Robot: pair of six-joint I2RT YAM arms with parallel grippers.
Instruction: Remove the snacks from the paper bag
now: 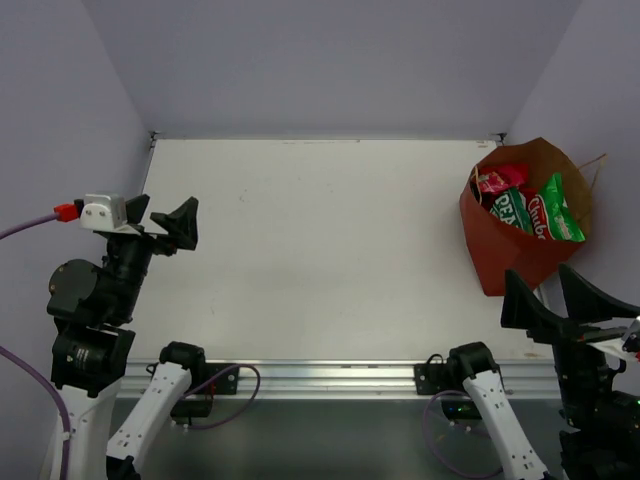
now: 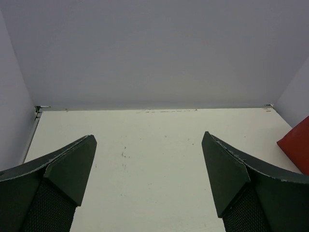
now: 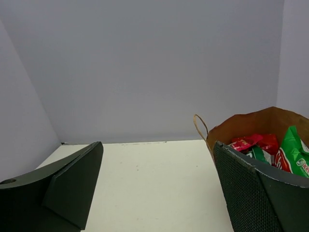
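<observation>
The brown paper bag (image 1: 505,250) stands open at the table's far right, its mouth tilted toward the camera. Inside show a pink-red packet (image 1: 500,181) and green-and-white packets (image 1: 560,210); other snacks are hidden. In the right wrist view the bag (image 3: 251,123) is at right behind my finger, with a red packet (image 3: 248,142) and a green packet (image 3: 292,152). My right gripper (image 1: 550,290) is open and empty, just in front of the bag. My left gripper (image 1: 165,222) is open and empty at the table's left side. A red corner of the bag (image 2: 297,145) shows in the left wrist view.
The white table (image 1: 320,250) is boxed in by lilac walls at left, back and right. A metal rail (image 1: 330,375) runs along the near edge. A twine handle (image 3: 199,126) stands up from the bag's left side.
</observation>
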